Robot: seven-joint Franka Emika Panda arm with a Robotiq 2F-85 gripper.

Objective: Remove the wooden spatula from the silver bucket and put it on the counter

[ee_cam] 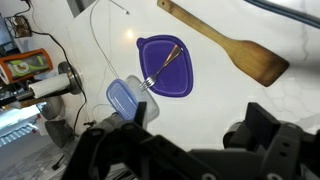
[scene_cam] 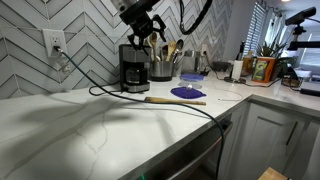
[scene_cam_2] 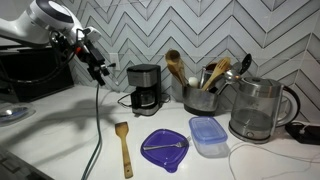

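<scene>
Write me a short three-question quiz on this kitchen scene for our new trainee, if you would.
1. True or false: the spatula lies flat on the counter, apart from the bucket.
2. What lies on the purple plate?
A) a metal utensil
B) a wooden spoon
C) nothing
3. Fill in: the gripper hangs in the air above the counter, ____ and holding nothing.

Key: 1 true; 2 A; 3 open.
</scene>
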